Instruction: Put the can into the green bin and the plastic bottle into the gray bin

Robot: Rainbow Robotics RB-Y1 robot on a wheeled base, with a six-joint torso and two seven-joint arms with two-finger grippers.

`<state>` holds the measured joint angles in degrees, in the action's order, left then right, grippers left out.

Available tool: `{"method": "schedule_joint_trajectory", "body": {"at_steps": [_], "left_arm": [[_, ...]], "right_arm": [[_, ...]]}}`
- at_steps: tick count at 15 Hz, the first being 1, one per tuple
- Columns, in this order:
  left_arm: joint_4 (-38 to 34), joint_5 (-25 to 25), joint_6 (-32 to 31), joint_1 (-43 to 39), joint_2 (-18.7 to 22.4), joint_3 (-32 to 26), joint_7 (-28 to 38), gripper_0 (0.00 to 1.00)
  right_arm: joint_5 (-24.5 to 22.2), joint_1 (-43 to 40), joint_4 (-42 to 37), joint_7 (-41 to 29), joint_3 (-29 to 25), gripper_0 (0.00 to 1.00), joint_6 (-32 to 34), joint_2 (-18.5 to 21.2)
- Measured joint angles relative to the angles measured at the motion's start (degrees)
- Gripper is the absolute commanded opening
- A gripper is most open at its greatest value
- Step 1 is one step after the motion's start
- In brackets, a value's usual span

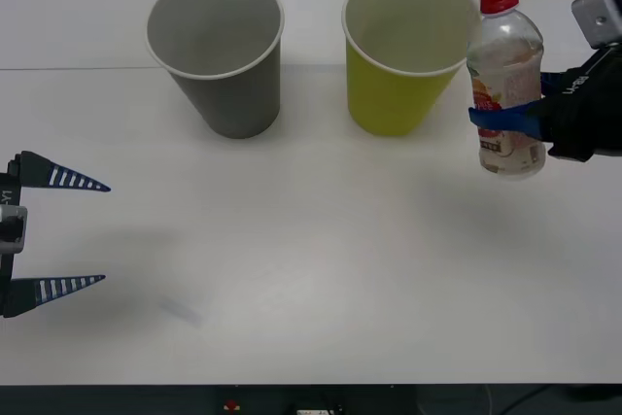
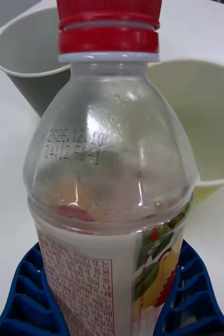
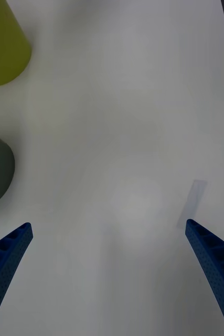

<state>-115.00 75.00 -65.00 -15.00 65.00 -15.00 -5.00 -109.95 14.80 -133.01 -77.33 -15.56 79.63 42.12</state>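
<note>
Holding the plastic bottle (image 1: 505, 75) upright above the bench, beside the green bin (image 1: 403, 51), our right gripper (image 1: 505, 121) clamps its labelled waist; we judge it light, thin-walled, slippery. Left gripper (image 1: 92, 232) waits wide.

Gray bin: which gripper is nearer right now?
Left. The open left gripper hovers at the table's left edge, diagonally in front of the gray bin. The right gripper, holding the plastic bottle, is beside the green bin.
</note>
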Motion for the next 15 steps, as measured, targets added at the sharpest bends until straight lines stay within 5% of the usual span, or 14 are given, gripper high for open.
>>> {"method": "schedule_joint_trajectory", "body": {"at_steps": [5,15], "left_arm": [[0.0,0.0,0.0,0.0,0.0,0.0,0.0,1.0],[0.0,0.0,0.0,0.0,0.0,0.0,0.0,1.0]], "right_arm": [[-0.11,16.92,6.2,-0.01,8.07,0.0,7.58,0.06],[-5.49,42.16,29.68,0.02,23.58,0.0,7.67,-5.24]]}}
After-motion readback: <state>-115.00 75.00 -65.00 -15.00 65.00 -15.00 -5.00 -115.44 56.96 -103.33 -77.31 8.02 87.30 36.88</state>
